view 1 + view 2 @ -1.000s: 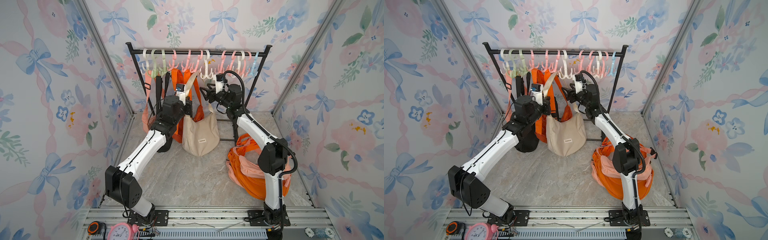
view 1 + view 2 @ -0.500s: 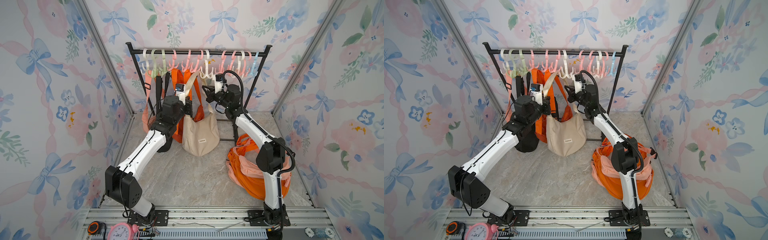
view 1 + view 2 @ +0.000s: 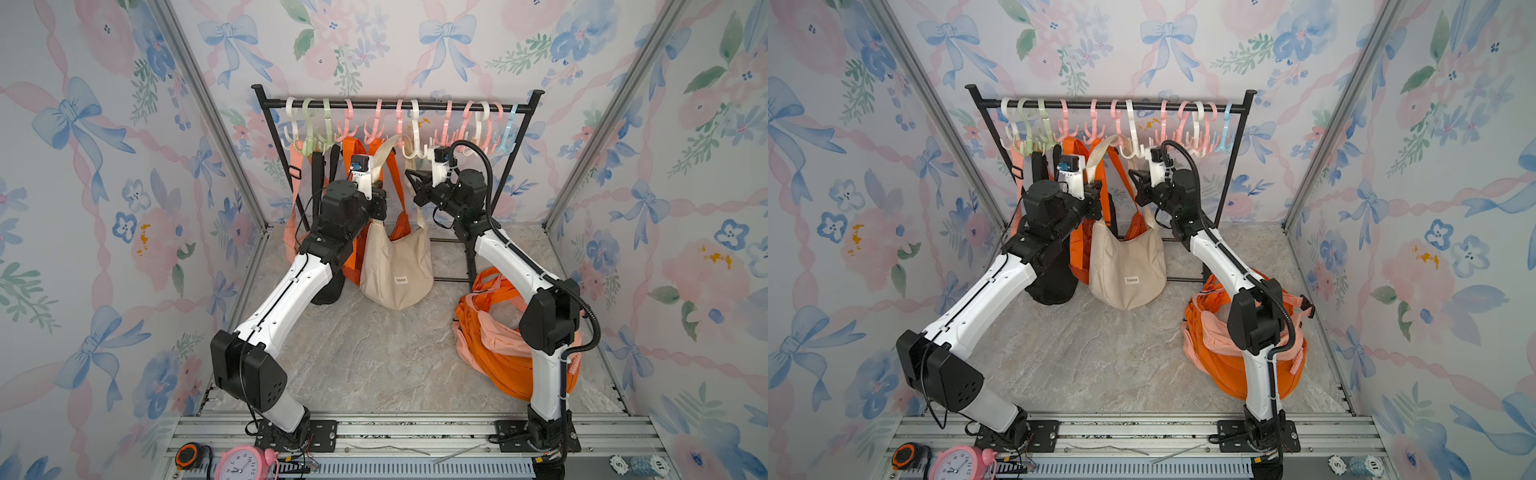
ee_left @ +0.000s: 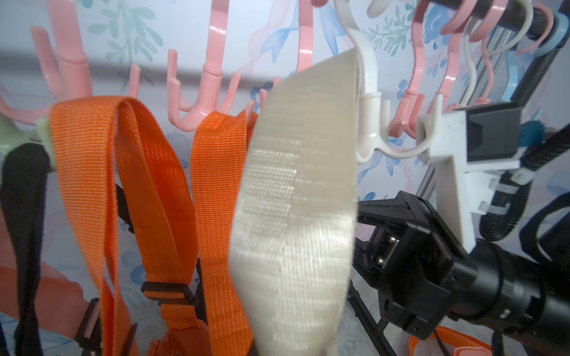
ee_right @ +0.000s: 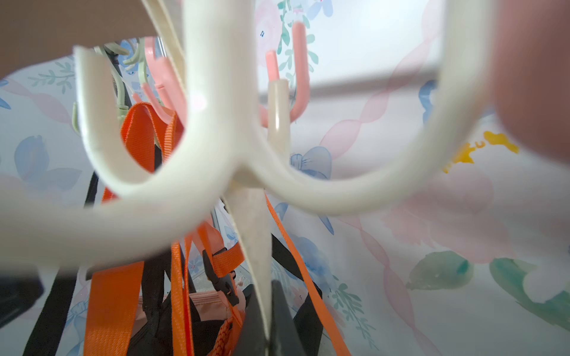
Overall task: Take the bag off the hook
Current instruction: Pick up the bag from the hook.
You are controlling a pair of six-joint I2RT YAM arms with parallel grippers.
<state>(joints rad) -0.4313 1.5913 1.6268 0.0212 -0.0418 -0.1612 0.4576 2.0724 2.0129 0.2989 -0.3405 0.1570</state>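
Compared with a second ago, the right gripper [image 3: 409,174] is now pressed shut on the beige strap [image 3: 384,156], where before its jaws were spread just beside it. The left arm has moved slightly up, and the beige bag has shifted a little to the left.

In both top views, the beige bag [image 3: 395,270] [image 3: 1126,266] is seen hanging from the white hook [image 3: 415,137] near the middle of the rail [image 3: 395,106], with its bottom resting on the floor [image 3: 374,353]. What's inside it can't be made out; only some orange is glimpsed at its mouth. The left gripper [image 3: 377,201] is held against the strap's other side, pressed together, but whether anything is pinched can't be told. An orange bag [image 3: 352,257] and a black bag [image 3: 328,291] are hung just beside it. An orange and pink pile [image 3: 486,340] is heaped by the right arm's elbow, near the side wall. Bare floor is left between the two arms, while the rack is tucked close to the back wall.

In the left wrist view, the beige strap [image 4: 293,200] is draped over the white hook [image 4: 367,92], orange straps [image 4: 92,169] are hung close beside it, and the right gripper [image 4: 362,211] is seen with its tips tucked behind the strap.

In the right wrist view, the white hook [image 5: 240,172] is blurred and very close, and the strap [image 5: 253,246] is run down from it into the closed jaws of the right gripper [image 5: 268,323].
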